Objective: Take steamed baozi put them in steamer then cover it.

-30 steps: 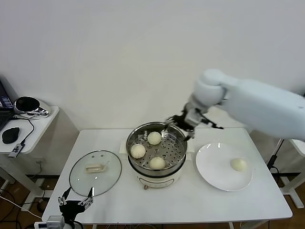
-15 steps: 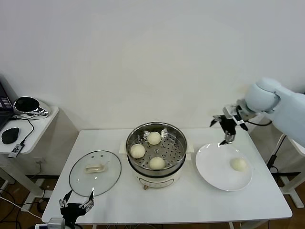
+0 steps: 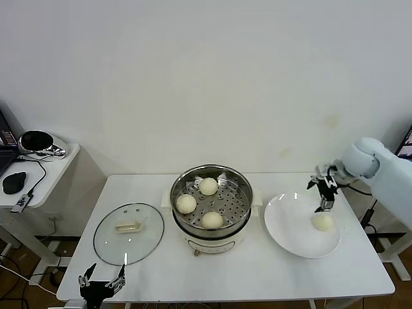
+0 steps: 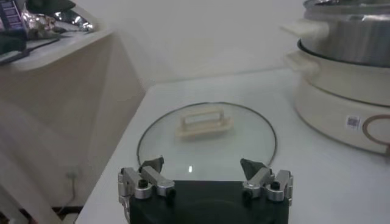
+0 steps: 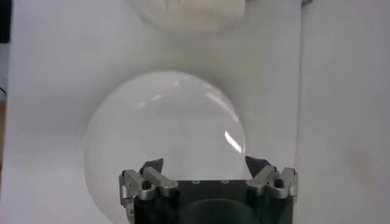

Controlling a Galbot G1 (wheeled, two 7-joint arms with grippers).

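Illegible label [image 4: 353, 122] on steamer [image 4: 345, 67] base

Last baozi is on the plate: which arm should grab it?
Right. The right gripper, open, hangs just above the baozi on the plate; the left gripper sits low by the lid.

— Anything I can read off the feeds from here?

— Hardly. In my left wrist view there's a small square sticker [image 4: 353, 122] on the cream-white base of the steamer [image 4: 341, 106]; it looks like a QR-type code, but I can't make out what it says.

— Any brand or numbers beside it?

— Just beside the sticker there's a reddish ring marking [image 4: 379, 129] on the same base, cut off by the frame edge, with no letters I can read. In my head view and right wrist view I find no legible text at all.
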